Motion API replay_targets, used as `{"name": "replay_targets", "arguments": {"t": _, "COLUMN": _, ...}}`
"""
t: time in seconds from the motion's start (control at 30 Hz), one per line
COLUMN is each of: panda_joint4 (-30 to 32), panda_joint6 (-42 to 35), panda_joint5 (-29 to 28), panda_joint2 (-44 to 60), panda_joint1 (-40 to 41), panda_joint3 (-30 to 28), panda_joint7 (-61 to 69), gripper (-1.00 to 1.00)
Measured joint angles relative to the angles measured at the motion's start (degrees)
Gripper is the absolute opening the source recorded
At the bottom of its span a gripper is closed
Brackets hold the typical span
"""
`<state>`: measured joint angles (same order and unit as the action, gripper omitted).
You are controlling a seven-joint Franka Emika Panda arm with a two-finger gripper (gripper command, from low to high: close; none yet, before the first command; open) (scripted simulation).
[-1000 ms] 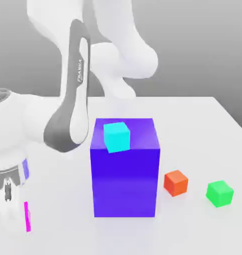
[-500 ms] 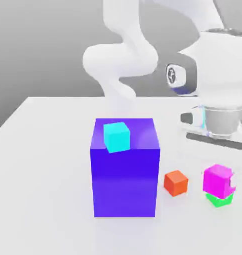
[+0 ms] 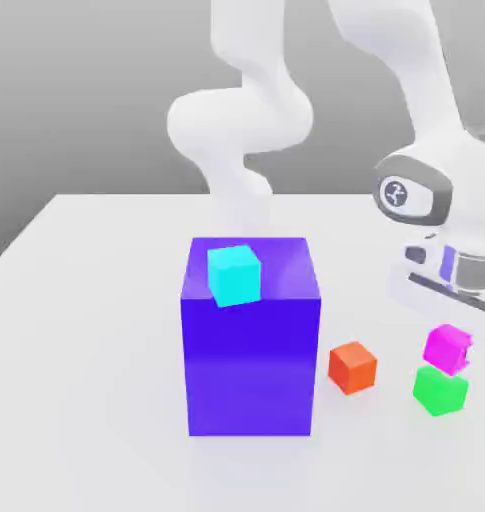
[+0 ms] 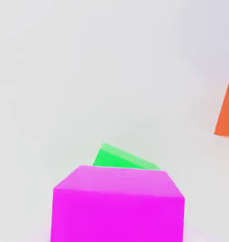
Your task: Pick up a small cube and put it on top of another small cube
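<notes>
Magenta cube (image 3: 447,348) sits directly under the end effector (image 3: 456,322), above the green cube (image 3: 440,389) and a little off its centre; you cannot tell whether the two cubes touch. You also cannot tell if the end effector is spread or still pinching. Orange-red cube (image 3: 353,366) lies near on the bench (image 3: 96,380); further away stands the blue-purple block (image 3: 250,350) with a cyan cube (image 3: 234,274) on top.

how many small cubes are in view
4: cyan cube atop the big blue block; orange-red cube on the table beside that block; magenta cube over the green cube. The block may hide others.
</notes>
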<state>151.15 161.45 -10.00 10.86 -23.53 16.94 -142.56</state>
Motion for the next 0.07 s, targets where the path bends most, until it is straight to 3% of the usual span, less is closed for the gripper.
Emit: {"name": "replay_targets", "arguments": {"t": 0.07, "panda_joint4": 0.0, "panda_joint6": 0.0, "panda_joint5": 0.0, "panda_joint2": 0.0, "panda_joint1": 0.0, "panda_joint3": 0.0, "panda_joint7": 0.0, "gripper": 1.00}}
